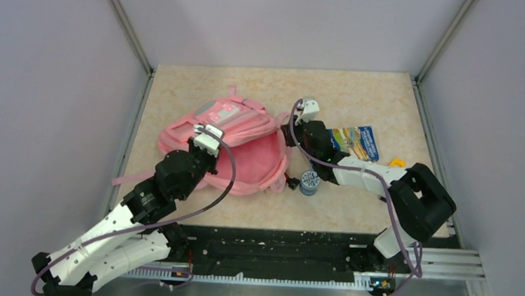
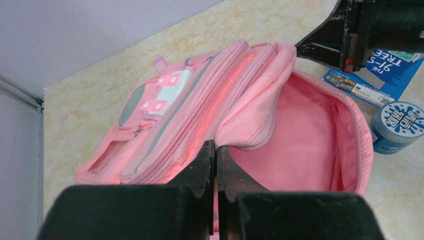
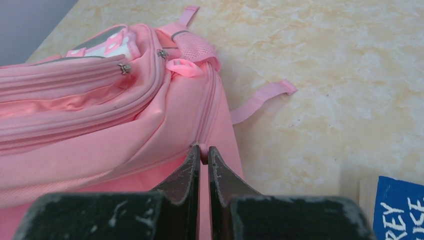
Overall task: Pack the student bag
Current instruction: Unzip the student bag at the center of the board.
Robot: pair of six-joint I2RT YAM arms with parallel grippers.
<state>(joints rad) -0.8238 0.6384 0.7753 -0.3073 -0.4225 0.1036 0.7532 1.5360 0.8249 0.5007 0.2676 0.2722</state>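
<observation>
Both left hand (image 2: 216, 150) and right hand (image 3: 202, 152) are clenched on student bag (image 1: 249, 162) edges; the mouth could be collapsed by slipping fabric.

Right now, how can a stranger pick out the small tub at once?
Find the open pink backpack mid-table. Just off its right edge stands a small round blue tub. Unlike the flat blue book beyond it, it is round, with a white splash on its lid.
</observation>
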